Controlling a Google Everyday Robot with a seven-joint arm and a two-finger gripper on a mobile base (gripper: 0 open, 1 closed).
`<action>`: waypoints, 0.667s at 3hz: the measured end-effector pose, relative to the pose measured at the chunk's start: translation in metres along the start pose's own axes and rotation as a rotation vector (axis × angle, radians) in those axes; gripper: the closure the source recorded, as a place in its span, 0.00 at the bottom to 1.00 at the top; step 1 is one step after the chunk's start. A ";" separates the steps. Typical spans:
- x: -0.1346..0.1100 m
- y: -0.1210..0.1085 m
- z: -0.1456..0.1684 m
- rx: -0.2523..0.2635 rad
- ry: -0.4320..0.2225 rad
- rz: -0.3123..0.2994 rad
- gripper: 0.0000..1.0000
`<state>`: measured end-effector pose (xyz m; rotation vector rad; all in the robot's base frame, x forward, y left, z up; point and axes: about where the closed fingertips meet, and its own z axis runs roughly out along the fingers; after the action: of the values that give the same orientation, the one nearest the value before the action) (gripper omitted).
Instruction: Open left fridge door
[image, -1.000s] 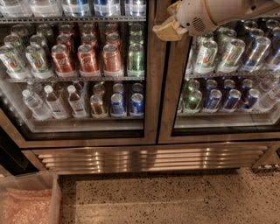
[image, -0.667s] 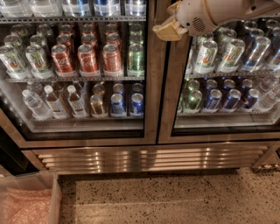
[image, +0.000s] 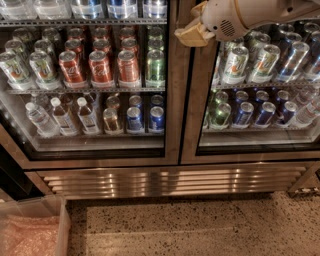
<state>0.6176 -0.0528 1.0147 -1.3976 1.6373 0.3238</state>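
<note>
The left fridge door (image: 172, 100) is a glass pane in a brushed steel frame. It stands closed. Red and green cans and clear water bottles show through it. My gripper (image: 192, 31) comes in from the upper right on a white arm. Its tan tip lies over the steel strip where the two doors meet, near the top of the view. The matching right door (image: 192, 125) shows green-and-white and blue cans.
A steel vent grille (image: 170, 181) runs under both doors. A clear plastic bin (image: 32, 230) with pink material sits on the speckled floor at lower left. A dark gap lies left of the fridge.
</note>
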 end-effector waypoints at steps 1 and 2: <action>-0.001 -0.002 0.003 -0.007 0.002 -0.002 0.58; -0.003 -0.003 0.004 -0.013 -0.001 -0.006 0.35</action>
<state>0.6216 -0.0494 1.0158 -1.4120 1.6328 0.3318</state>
